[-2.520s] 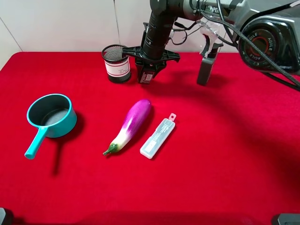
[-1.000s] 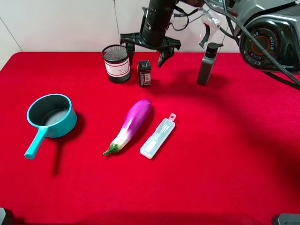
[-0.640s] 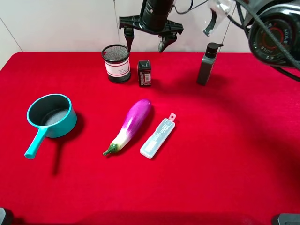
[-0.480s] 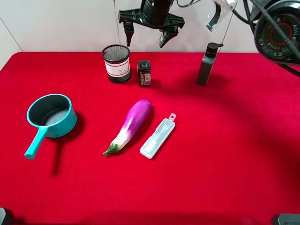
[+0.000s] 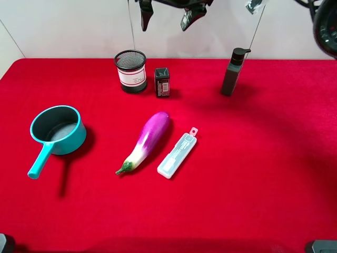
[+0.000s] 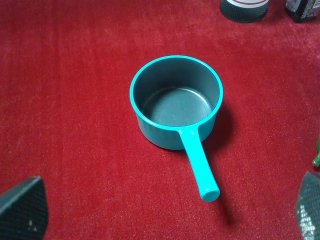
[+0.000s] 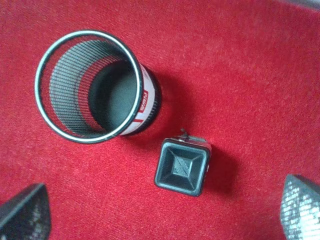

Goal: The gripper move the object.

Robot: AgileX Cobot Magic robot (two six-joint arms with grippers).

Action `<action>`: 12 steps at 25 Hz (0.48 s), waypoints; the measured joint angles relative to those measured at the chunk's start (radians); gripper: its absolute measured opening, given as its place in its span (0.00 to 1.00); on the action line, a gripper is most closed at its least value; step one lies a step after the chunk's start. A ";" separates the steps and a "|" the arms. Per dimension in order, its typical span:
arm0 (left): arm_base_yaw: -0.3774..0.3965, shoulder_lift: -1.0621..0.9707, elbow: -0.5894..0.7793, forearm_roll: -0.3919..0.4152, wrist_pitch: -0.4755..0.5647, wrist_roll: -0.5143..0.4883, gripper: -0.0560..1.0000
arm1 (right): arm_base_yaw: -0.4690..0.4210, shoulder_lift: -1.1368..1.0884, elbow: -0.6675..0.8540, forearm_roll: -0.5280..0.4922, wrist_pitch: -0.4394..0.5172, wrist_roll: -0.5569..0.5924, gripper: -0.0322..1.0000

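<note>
The object, a small black box (image 5: 162, 82) with a red-and-white label, stands upright on the red cloth just right of the mesh cup (image 5: 130, 70). My right gripper (image 5: 166, 13) hangs high above it at the top edge of the exterior view, open and empty. In the right wrist view the box (image 7: 181, 166) shows from above, between the spread fingertips (image 7: 302, 210) and well below them. My left gripper (image 6: 165, 215) is open and empty, over the cloth near the handle of a teal pot (image 6: 176, 102). It does not show in the exterior view.
A tall dark grey pump bottle (image 5: 231, 72) stands at the back right. An eggplant (image 5: 145, 141) and a translucent flat case (image 5: 177, 155) lie mid-table. The teal pot (image 5: 57, 130) sits at the left. The mesh cup (image 7: 95, 87) shows beside the box.
My right gripper was shut on the box next to the mesh cup. It let go, opened wide and rose straight up. The box stays standing on the cloth.
</note>
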 joint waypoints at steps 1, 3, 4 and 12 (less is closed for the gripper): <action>0.000 0.000 0.000 0.000 0.000 0.000 0.98 | 0.000 -0.021 0.000 0.000 0.000 -0.022 0.70; 0.000 0.000 0.000 0.000 0.000 0.000 0.98 | 0.000 -0.049 0.001 -0.001 0.001 -0.039 0.70; 0.000 0.000 0.000 0.000 0.000 0.000 0.98 | 0.000 -0.063 0.001 -0.001 0.001 -0.047 0.70; 0.000 0.000 0.000 0.000 0.000 0.000 0.98 | 0.000 -0.251 0.178 -0.035 0.000 -0.110 0.70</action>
